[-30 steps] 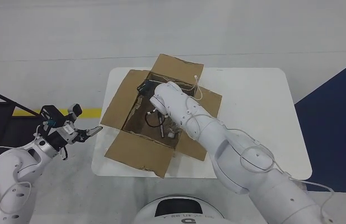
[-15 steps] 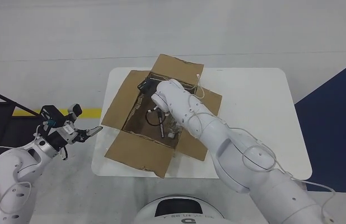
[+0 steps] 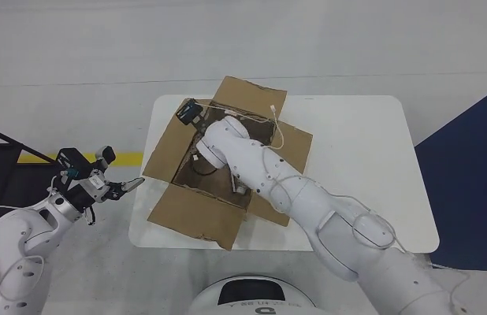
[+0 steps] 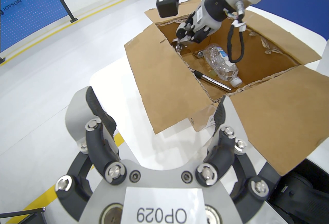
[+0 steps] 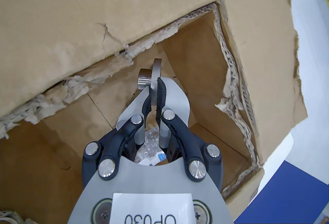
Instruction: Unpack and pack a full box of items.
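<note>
Note that the right fingers (image 5: 161, 92) are closed on a small metal part (image 5: 156, 72), a thin flat plate with a short round stub on one face, held inside the cardboard box (image 3: 198, 214) close to a torn inner corner. Treat this part as stiff, smooth and probably heavy for its size: the fingers grip it by the plate's two flat faces, which is the sound place to hold it, since the stub would likely roll between the pads. Expect the smooth metal to slip if the grip loosens. Lift it clear of the ragged wall edge, which could catch it. The box stands open on the white desk (image 3: 354, 157) with all flaps folded outward. It holds a clear plastic bottle (image 4: 221, 63) lying on its side and a slim metal rod (image 4: 212, 80) lying just beside the bottle's cap end. Judge the bottle to be light and easily crushed, so take it across the body with mild pressure. Take the rod at mid-length. The left fingers (image 4: 99, 109) are spread apart and hold nothing, beside the desk, well apart from the box.
</note>
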`<state>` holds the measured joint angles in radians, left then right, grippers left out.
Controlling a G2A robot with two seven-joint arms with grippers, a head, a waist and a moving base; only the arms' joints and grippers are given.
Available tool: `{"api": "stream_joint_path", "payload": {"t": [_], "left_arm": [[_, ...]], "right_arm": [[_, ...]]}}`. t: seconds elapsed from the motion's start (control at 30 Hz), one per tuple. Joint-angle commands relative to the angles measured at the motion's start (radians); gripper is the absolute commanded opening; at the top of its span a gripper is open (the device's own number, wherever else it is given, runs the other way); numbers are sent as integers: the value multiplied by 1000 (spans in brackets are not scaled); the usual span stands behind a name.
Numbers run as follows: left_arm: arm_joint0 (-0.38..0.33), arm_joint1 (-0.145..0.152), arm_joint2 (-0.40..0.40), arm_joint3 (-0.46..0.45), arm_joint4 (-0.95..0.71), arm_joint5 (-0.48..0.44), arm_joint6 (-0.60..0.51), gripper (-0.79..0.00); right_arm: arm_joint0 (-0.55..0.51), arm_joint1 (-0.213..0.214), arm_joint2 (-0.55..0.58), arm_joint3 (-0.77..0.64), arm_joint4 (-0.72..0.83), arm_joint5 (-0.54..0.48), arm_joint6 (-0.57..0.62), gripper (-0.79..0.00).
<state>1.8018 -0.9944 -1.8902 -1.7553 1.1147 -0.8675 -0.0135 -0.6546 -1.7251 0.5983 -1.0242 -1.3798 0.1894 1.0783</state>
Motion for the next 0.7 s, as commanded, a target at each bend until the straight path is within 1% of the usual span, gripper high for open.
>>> {"api": "stream_joint_path", "payload": {"t": [0.0, 0.13, 0.2, 0.27, 0.57, 0.63, 0.67], "left_arm": [[0, 0, 0, 0, 0, 0, 0, 0], [0, 0, 0, 0, 0, 0, 0, 0], [0, 0, 0, 0, 0, 0, 0, 0], [0, 0, 0, 0, 0, 0, 0, 0], [0, 0, 0, 0, 0, 0, 0, 0], [0, 0, 0, 0, 0, 0, 0, 0], [0, 0, 0, 0, 0, 0, 0, 0]], "right_arm": [[-94, 41, 36, -187, -100, 14, 61, -785], [-323, 121, 140, -536, -302, -10, 144, -785], [-424, 149, 187, -664, -373, -40, 148, -785], [-496, 165, 222, -742, -404, -66, 123, -785], [-505, 167, 227, -752, -405, -70, 116, -785], [-508, 164, 203, -733, -472, -37, 75, -785], [-512, 160, 195, -744, -472, -19, 67, -785]]}}
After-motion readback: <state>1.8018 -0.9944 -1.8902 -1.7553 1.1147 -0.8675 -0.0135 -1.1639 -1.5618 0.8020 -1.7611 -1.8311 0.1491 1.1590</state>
